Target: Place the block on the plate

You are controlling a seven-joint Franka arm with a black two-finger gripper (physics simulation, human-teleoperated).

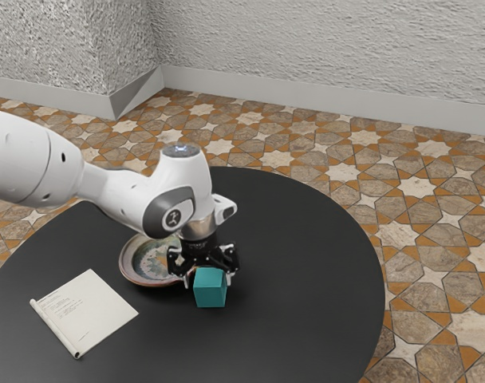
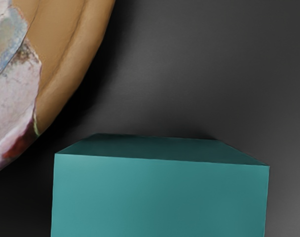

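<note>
Poised low over the round black desk (image 1: 306, 263), with pincer (image 1: 209, 281) spread wide around the teal block (image 1: 210, 290) and gripping nothing, a gap visible toward the exterior view's left. Aimed at a block sitting flat just beside the patterned plate (image 1: 127, 263), well in from the desk edge at the exterior view's right. Looks stiff and square-edged, likely to keep its shape under a firm squeeze; probably light enough for one clean lift, though impossible to weigh by eye. Calls for a hold on two opposite upright faces, around mid-height and square to both. Best to avoid corners and top edges, liable to twist or slip on so smooth a finish. Demands more care over the plate, perhaps brittle: clear the raised rim, lower gently, then release.
</note>
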